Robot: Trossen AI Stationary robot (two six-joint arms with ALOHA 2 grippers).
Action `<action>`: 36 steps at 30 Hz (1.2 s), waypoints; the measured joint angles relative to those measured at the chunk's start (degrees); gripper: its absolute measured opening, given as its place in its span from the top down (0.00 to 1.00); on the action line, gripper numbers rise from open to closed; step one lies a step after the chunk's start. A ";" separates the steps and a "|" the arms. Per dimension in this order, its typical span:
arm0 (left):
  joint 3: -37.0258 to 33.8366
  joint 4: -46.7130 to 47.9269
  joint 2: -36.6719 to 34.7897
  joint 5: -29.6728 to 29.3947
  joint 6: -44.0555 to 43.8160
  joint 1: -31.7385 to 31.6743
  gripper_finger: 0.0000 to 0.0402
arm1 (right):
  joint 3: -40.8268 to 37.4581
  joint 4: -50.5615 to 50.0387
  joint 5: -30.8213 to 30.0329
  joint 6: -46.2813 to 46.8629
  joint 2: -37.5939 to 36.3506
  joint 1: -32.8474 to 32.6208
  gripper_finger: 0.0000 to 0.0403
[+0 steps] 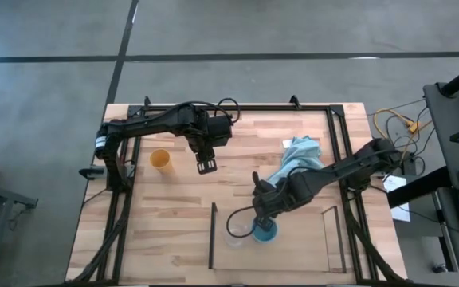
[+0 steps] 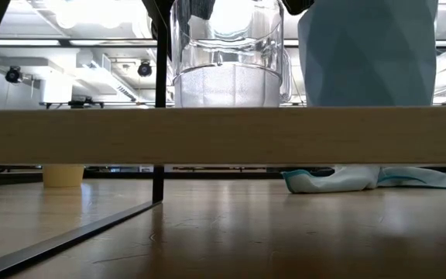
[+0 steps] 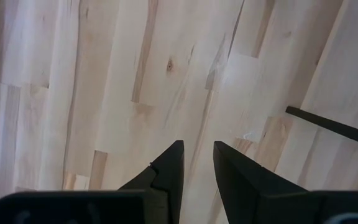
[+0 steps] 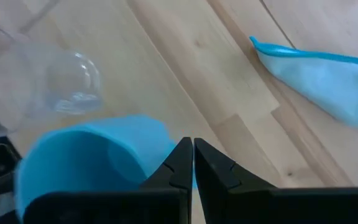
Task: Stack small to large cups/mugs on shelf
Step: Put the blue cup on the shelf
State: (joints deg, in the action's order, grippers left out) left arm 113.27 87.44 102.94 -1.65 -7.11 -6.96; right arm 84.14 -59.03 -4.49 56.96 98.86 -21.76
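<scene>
**Blue mug being gripped on the shelf beside the clear cup**

The light blue mug is being held on the shelf by the right gripper, whose fingers are being pressed together at its side. Just beside the mug, the clear cup is being kept upright on the same shelf. Well away from the shelf, the yellow-orange cup is being left on the table. Near that cup, the left gripper is being held above bare wood, its fingers slightly parted and empty. The light blue cloth is being left behind the shelf.
</scene>
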 joint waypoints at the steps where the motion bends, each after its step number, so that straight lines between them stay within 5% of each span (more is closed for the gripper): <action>1: 0.00 -0.01 0.00 -0.02 0.00 0.00 0.82 | 0.00 -0.50 0.00 0.08 0.32 0.00 0.98; 36: 0.00 -1.07 0.00 -0.28 0.52 -0.04 0.82 | -0.07 -0.79 2.91 18.05 3.61 -9.88 0.98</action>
State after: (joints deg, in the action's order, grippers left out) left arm 113.27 86.37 102.94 -1.93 -6.59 -7.01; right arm 84.07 -59.81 -1.58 75.01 102.47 -31.64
